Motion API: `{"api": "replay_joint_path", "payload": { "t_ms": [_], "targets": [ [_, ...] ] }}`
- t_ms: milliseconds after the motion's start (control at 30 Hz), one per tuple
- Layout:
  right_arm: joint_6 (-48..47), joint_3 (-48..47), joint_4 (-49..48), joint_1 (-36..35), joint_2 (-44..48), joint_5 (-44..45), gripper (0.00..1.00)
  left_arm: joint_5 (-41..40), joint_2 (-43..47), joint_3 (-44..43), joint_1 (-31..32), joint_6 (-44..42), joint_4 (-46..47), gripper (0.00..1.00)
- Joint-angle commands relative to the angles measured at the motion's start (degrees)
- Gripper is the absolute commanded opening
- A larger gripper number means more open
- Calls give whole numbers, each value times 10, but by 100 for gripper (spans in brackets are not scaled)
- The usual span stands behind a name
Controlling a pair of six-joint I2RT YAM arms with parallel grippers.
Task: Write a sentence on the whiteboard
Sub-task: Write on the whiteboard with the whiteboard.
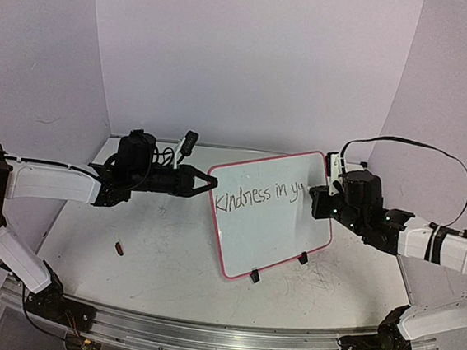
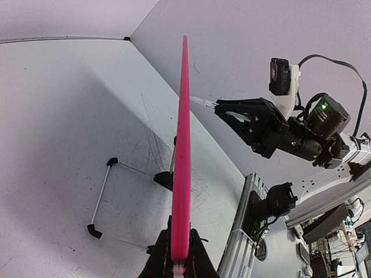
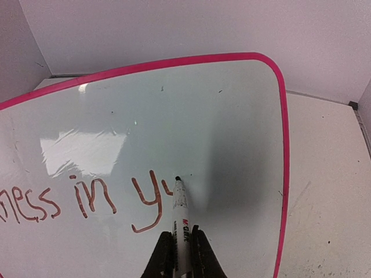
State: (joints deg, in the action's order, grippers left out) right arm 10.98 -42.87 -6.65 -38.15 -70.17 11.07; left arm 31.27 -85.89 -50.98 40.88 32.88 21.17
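Note:
The whiteboard [image 1: 270, 220] with a pink-red rim stands tilted on two black clip feet at mid table. My left gripper [image 1: 208, 182] is shut on its left edge, seen edge-on in the left wrist view [image 2: 181, 174]. The sentence [image 1: 260, 196] reads "Kindness in y" plus a fresh stroke. My right gripper [image 1: 318, 201] is shut on a white marker [image 3: 181, 217]. The marker's black tip touches the board [image 3: 232, 127] just right of the "y" [image 3: 148, 202].
A small dark red cap [image 1: 119, 248] lies on the scuffed table at the left. A wire stand [image 2: 101, 194] with black feet props the board from behind. The aluminium rail [image 1: 201, 337] runs along the near edge. Walls close in on three sides.

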Motion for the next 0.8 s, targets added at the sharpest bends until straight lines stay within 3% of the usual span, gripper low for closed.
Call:
{"api": "replay_joint_path", "payload": {
  "t_ms": [0,333,767],
  "targets": [
    [-2,-28,-19,2,-5,-13,0,5,14,-1,6,3,-3,0],
    [4,-14,-5,2,-4,-44,0,1,19,2,6,3,-3,0],
    [11,2,16,1,-4,-22,0,1,18,1,6,3,-3,0]
  ]
}}
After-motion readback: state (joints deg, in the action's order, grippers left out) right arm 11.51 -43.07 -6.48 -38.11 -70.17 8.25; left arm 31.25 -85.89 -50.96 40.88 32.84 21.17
